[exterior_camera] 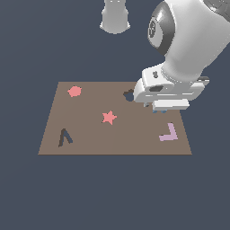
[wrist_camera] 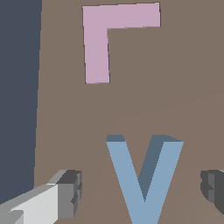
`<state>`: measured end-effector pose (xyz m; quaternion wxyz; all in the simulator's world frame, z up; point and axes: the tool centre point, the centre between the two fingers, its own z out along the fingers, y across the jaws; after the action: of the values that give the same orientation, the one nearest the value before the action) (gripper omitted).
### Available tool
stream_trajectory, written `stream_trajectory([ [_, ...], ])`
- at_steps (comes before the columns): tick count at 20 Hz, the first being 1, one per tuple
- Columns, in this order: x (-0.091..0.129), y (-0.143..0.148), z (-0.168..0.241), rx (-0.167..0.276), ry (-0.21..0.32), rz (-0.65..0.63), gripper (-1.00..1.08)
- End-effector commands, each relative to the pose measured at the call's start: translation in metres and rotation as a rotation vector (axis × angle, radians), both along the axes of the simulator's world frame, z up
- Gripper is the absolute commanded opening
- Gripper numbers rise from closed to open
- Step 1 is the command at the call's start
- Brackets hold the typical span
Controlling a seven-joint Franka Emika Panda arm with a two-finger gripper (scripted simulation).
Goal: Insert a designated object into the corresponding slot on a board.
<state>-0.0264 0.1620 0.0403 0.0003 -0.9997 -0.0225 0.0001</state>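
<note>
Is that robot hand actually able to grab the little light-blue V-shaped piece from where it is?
Probably yes. The end effector is open, with one finger either side of the light-blue V-shaped piece on the flat brown board, nothing between them.

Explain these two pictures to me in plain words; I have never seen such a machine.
Both are simulator renders of one robot arm. The exterior view looks from off the arm: its gripper hangs low over a brown board. On the board lie a pink star, a pink rounded piece and a lilac L-shaped piece; two dark recesses show, one A-shaped. The wrist view looks down from the arm: a light-blue V-shaped piece sits between the open fingers, not touching them. Nothing is held.
</note>
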Motion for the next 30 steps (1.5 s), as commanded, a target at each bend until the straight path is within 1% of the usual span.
stream_trajectory([
  [1,0.0,0.0,-0.007,-0.001,0.0,-0.001,1.0],
  [4,0.0,0.0,-0.011,-0.001,0.0,-0.001,1.0],
  [5,0.0,0.0,-0.011,-0.001,0.0,-0.001,-1.0],
  [22,0.0,-0.001,-0.007,-0.001,0.0,0.0,-1.0],
  [26,0.002,-0.01,-0.007,-0.001,0.0,0.007,-1.0],
  [30,0.004,-0.027,-0.007,-0.001,0.0,0.022,-1.0],
])
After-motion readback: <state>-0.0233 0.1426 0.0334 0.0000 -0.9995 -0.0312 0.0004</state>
